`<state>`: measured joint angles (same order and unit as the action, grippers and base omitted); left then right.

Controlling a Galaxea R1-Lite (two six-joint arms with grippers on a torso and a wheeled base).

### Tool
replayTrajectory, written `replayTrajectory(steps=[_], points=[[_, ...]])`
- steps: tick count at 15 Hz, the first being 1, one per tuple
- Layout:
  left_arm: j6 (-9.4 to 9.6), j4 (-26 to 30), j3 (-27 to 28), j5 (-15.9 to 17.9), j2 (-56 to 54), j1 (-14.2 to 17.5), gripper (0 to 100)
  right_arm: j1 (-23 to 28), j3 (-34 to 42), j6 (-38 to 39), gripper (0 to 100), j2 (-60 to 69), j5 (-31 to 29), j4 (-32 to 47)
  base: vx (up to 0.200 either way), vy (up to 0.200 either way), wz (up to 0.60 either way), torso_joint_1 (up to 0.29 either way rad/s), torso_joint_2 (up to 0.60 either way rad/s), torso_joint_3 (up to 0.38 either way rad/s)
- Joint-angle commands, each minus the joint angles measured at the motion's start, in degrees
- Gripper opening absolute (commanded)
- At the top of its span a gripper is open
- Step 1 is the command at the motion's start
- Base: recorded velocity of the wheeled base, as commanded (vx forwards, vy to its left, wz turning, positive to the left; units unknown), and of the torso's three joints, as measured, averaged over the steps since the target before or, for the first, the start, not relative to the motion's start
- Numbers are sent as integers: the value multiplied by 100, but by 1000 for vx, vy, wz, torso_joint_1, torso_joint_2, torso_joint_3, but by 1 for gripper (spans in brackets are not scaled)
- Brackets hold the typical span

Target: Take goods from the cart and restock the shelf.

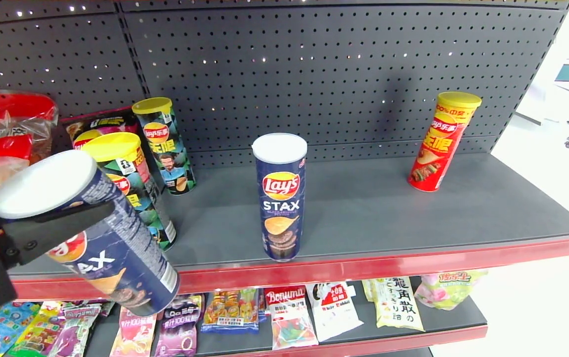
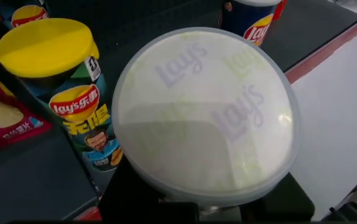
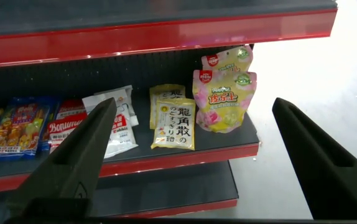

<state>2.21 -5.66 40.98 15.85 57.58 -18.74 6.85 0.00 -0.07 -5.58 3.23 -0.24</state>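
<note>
A dark blue chip can (image 1: 116, 258) with a white lid is pinched, tilted, by the left pincer (image 1: 59, 225) at the front-left edge of the shelf (image 1: 388, 213). The right pincer (image 3: 194, 106) is held spread, nothing gripped, before the lower shelf (image 3: 185, 158).

Logo print on shelved can (image 1: 280, 198), lid of held can (image 2: 203, 118); lettering on packets (image 1: 393, 302).

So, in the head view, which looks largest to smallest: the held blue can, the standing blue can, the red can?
Held blue can, though nearness enlarges it
Standing blue can
Red can, farthest
</note>
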Motion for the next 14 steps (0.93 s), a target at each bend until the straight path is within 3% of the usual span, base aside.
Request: replayTrajectory(steps=[1, 4, 8, 10, 14], points=[[-19, -58, 489, -20, 887, -174, 0, 0, 0, -1, 100, -13, 2, -2, 0, 0, 0, 0, 0, 0], [-1, -58, 1157, -29, 1476, -429, 0, 0, 0, -1, 100, -13, 2, -2, 0, 0, 0, 0, 0, 0], [34, -76, 1614, -29, 2065, -429, 0, 0, 0, -1, 100, -13, 2, -2, 0, 0, 0, 0, 0, 0], [228, -410, 1755, -29, 2539, -429, 0, 0, 0, -1, 100, -13, 2, -2, 0, 0, 0, 0, 0, 0], [228, -665, 2318, -12, 3242, -429, 0, 0, 0, -1, 100, -13, 2, -2, 0, 0, 0, 0, 0, 0]])
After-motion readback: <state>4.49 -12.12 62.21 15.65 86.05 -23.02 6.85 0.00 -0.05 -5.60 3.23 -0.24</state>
